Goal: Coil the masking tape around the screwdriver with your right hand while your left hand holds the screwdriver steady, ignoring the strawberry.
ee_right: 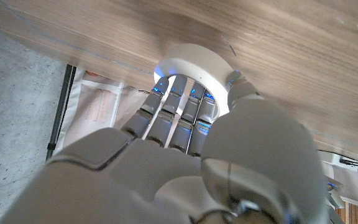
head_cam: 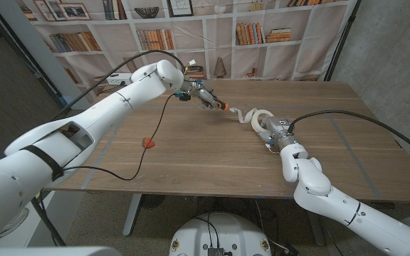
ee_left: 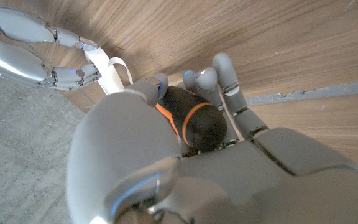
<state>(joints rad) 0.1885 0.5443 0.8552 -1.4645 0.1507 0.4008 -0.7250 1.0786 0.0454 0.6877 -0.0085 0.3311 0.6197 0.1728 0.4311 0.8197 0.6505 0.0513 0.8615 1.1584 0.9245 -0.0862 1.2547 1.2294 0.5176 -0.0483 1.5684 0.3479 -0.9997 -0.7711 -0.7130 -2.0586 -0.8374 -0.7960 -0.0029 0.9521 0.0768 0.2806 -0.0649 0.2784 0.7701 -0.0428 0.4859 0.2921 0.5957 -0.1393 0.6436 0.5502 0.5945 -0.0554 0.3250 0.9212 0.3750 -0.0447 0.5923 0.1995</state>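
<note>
We note a wooden table (head_cam: 191,153), grain running side to side, with a thin seam line across its top. A strawberry (head_cam: 148,143) lies directly on it at about 9 o'clock from the table's centre. A black cable (head_cam: 123,173) trails over the wood near 8 o'clock.

Wooden table (head_cam: 191,153) before a bookshelf backdrop (head_cam: 191,35), grey concrete wall (head_cam: 390,50) beside
</note>
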